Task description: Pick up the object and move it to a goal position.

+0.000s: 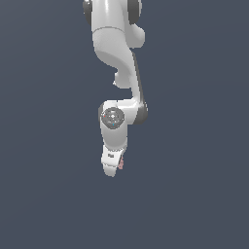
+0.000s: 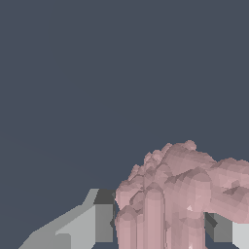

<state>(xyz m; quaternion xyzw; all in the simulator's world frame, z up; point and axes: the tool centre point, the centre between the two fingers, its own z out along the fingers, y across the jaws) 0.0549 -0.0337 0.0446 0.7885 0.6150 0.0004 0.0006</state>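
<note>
Where your wrist view looks down past the fingers (image 2: 90, 223), the object (image 2: 180, 194) fills the nearest part of the picture: a pale pink lump with ridged, column-like bumps and a rough, uneven outline. You can see a grey finger pad on each side of it, one touching its flank and the other (image 2: 223, 227) showing just past its far edge, so the fingers are clamped on the object with it sitting between them. Behind the lump you have only a flat, dark blue-grey ground (image 2: 97, 73), with no edge or mark on it.

Stepping back to the exterior view, you see the gripper (image 1: 115, 168) hanging at the lower end of the white arm (image 1: 116, 48), pointing downward and tilted slightly. The object (image 1: 121, 164) appears there only as a small pink sliver on the side of the fingertips toward the exterior view's right, mostly hidden by the white gripper body. Above it, the wrist joint shows its round grey cap (image 1: 113, 117), and the arm rises out of the top of the picture against the same plain dark background.
</note>
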